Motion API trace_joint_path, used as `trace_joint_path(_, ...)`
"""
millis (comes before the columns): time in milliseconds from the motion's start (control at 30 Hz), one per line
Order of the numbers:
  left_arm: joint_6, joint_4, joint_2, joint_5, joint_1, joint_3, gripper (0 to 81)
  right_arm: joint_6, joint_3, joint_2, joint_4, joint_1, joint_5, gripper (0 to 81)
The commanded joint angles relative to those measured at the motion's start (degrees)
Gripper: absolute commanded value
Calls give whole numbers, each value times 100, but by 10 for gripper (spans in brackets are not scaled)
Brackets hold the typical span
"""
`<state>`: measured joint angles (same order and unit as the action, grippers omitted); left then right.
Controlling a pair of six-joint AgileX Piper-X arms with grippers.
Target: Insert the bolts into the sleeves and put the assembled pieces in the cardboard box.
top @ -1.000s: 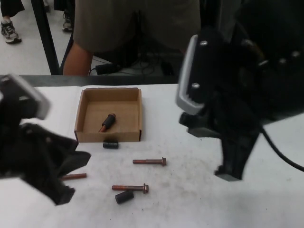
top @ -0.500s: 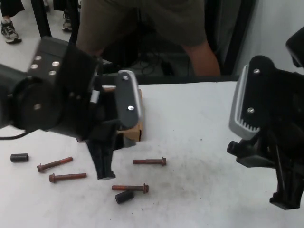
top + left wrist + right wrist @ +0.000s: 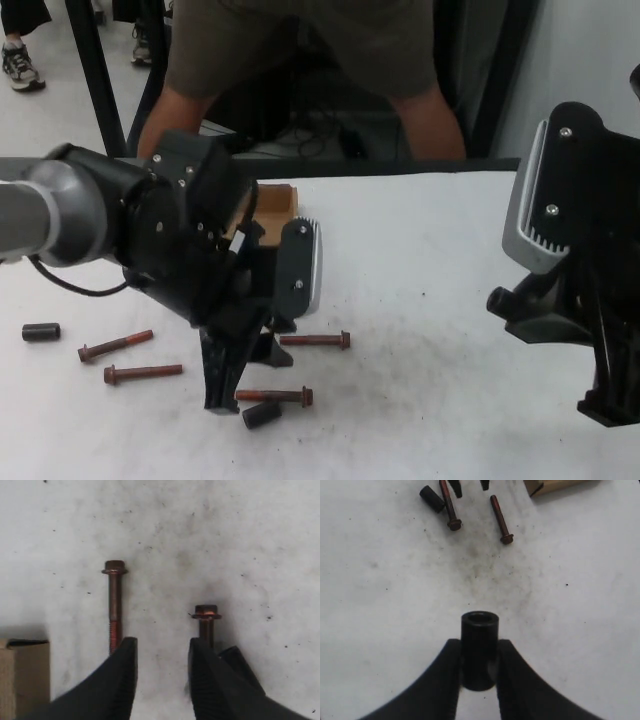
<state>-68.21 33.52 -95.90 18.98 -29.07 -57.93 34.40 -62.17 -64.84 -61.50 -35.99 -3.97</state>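
- Left wrist view: the left gripper point(image 3: 161, 652) stands partly open, its jaws holding nothing, low over the bench point(image 3: 250, 540).
- One finger covers the thread end of the far bolt point(image 3: 114, 600). The other hides most of the near bolt point(image 3: 206, 615), leaving its head end showing. The two lie parallel and apart.
- The right gripper point(image 3: 479, 650) is clamped on the held sleeve point(image 3: 479, 630), whose open bore faces the wrist camera, above bare bench.
- In the high view, taking the left gripper as the clock's centre, the far bolt lies at 2 o'clock and the near bolt at 4 o'clock.
- A loose sleeve point(image 3: 260, 414) lies at 5 o'clock, just beside the near bolt.
- The box point(image 3: 272, 203) sits at 12 o'clock, partly behind the left arm.
- Two side bolts point(image 3: 115, 346) lie at 9 o'clock, near each other, with an end sleeve point(image 3: 41, 331) farther out the same way.
- The right arm hangs at 3 o'clock, well apart from the bolts.
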Motion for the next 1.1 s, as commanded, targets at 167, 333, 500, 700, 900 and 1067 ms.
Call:
trace_joint_path(167, -124, 60, -51, 44, -306, -66, 310, -220, 2, 68, 475, 33, -283, 0)
trace_joint_path(333, -125, 86, -318, 31, -321, -66, 310, -257, 2, 68, 475, 33, -283, 0)
trace_joint_path(500, -125, 105, -403, -195, -321, -66, 310, -269, 2, 68, 475, 33, -283, 0)
trace_joint_path(700, -125, 139, -403, -195, -304, -66, 310, -279, 2, 68, 475, 33, -283, 0)
trace_joint_path(900, -125, 142, -410, -169, -304, -66, 310, -279, 2, 68, 475, 33, -283, 0)
trace_joint_path(1067, -125, 142, -410, -299, -283, -66, 310, -279, 2, 68, 475, 33, -283, 0)
